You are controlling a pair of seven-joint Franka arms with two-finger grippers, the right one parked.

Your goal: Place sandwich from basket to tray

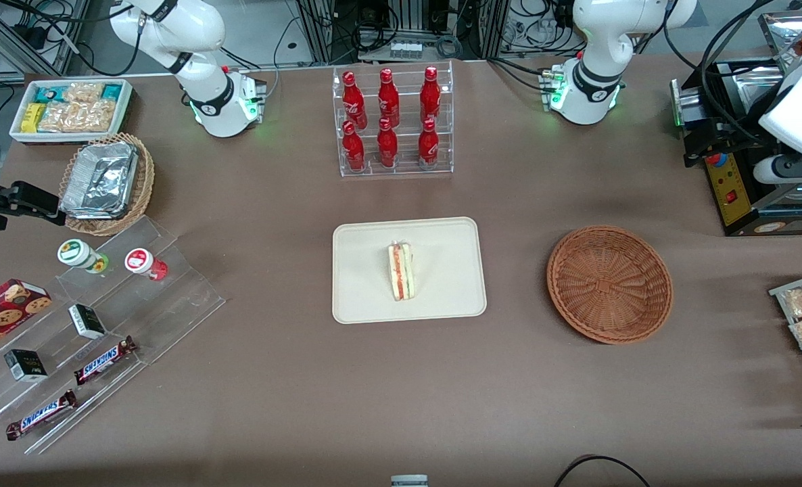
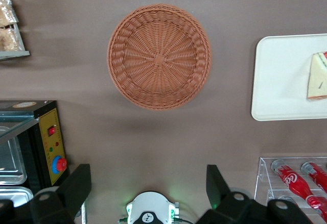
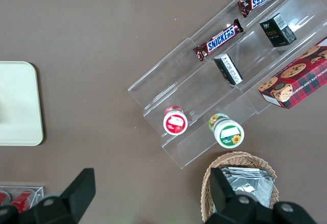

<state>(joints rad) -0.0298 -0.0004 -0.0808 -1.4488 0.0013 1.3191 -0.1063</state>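
On the brown counter (image 1: 272, 399) we see the sandwich (image 1: 401, 271) lying in the middle of the tray (image 1: 364, 297). The basket (image 1: 609, 283) sits beside the tray, apart from it, with nothing inside. Our gripper (image 2: 148, 191) hangs high above the counter near the basket, fingers spread wide, holding nothing.

Six red bottles (image 1: 391, 120) stand in a clear rack (image 1: 394, 67) at twelve o'clock; two Snickers bars (image 1: 73, 385) lie at eight o'clock.
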